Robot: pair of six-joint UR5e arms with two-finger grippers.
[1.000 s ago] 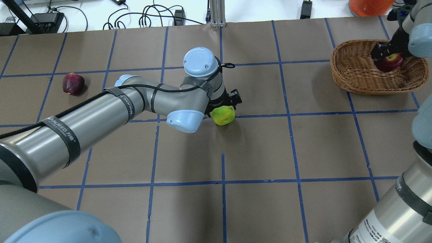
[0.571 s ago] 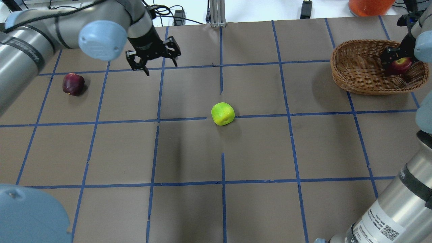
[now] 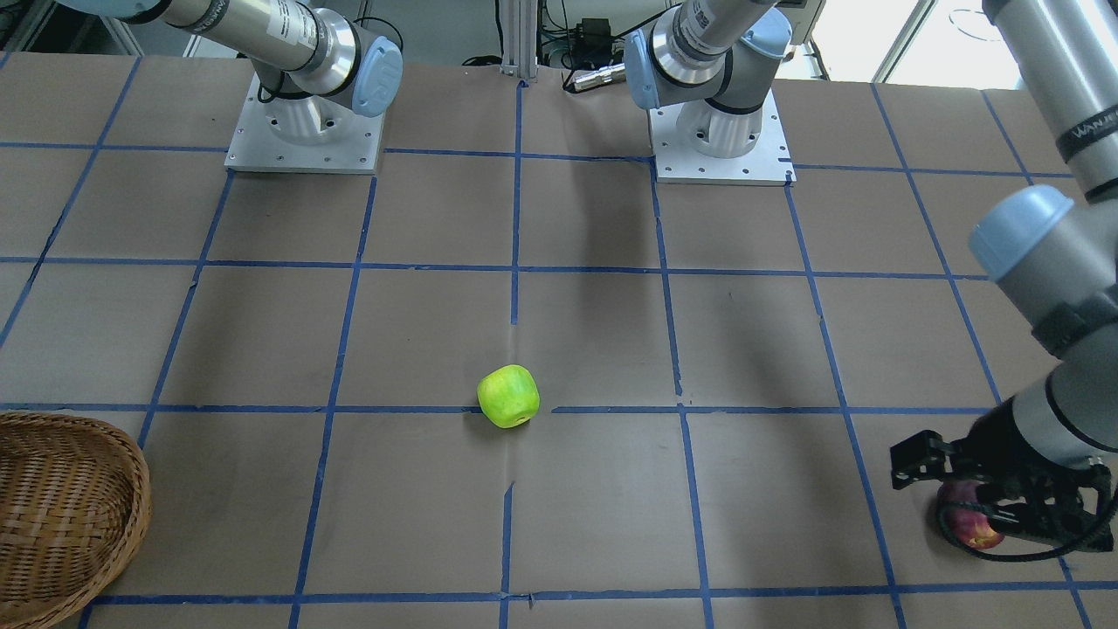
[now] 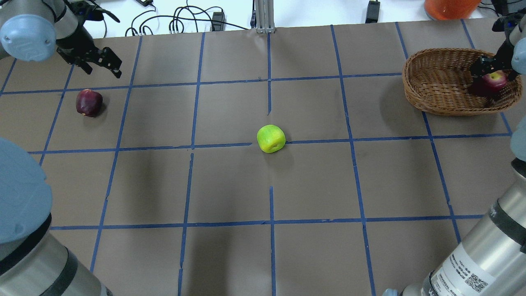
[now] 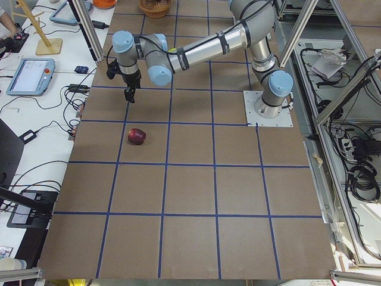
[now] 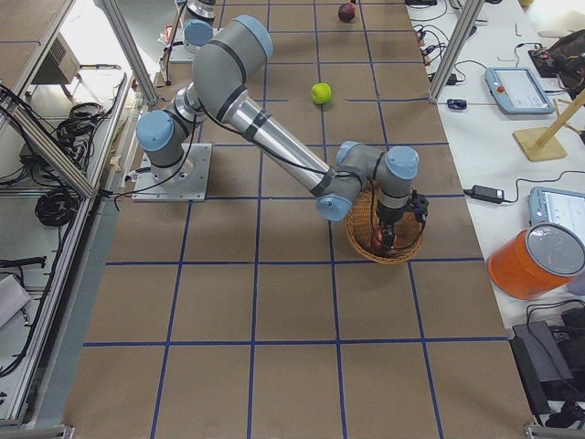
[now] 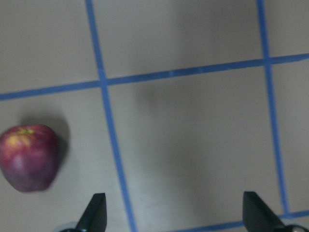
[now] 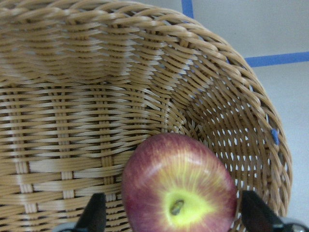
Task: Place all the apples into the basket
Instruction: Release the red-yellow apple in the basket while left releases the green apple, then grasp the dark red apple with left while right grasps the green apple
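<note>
The tan wicker basket [image 4: 435,86] stands at the far right; it also shows in the front view [image 3: 70,489]. The red apple [image 4: 495,79] lies inside it. My right gripper [image 4: 491,72] is open, its fingers on either side of that apple [image 8: 178,193]. The green apple [image 4: 271,139] sits alone mid-table [image 3: 507,396]. The dark maroon apple [image 4: 89,102] lies at the far left. My left gripper [image 4: 102,70] is open and empty, hovering just beyond it. In the left wrist view the maroon apple [image 7: 30,157] is left of the fingers [image 7: 96,215].
An orange container [image 4: 450,8] stands beyond the basket at the table's far right corner. Cables [image 4: 164,22] and a metal post [image 4: 265,16] line the far edge. Blue tape lines grid the brown table [image 4: 312,185].
My left arm swung from the green apple at mid-table to the far left, near the maroon apple. My right gripper lowered the red apple into the basket and opened.
</note>
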